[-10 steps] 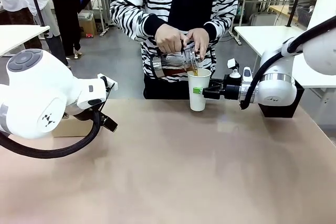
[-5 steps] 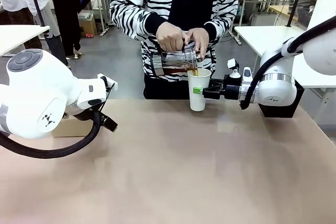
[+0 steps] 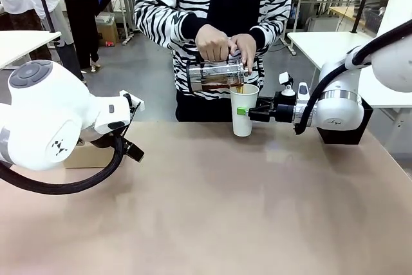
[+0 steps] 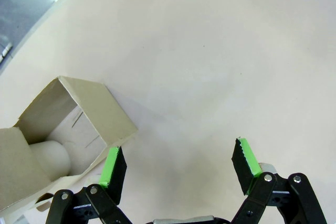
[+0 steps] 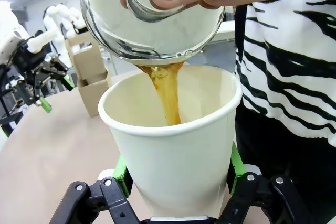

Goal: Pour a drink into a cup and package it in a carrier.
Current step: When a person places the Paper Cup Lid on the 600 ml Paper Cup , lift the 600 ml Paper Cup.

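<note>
Since the earlier frame the person's hands [image 3: 222, 46] have raised the one carafe [image 3: 215, 76] to near level. The drink [image 5: 167, 95] streams into the single cup [image 5: 173, 145], which the robot's right hand [image 5: 178, 177] clamps at the tabletop's [image 3: 225, 210] far edge. The left hand [image 4: 178, 163] stands with fingers apart, just beside the one carrier [image 4: 84, 114].
</note>
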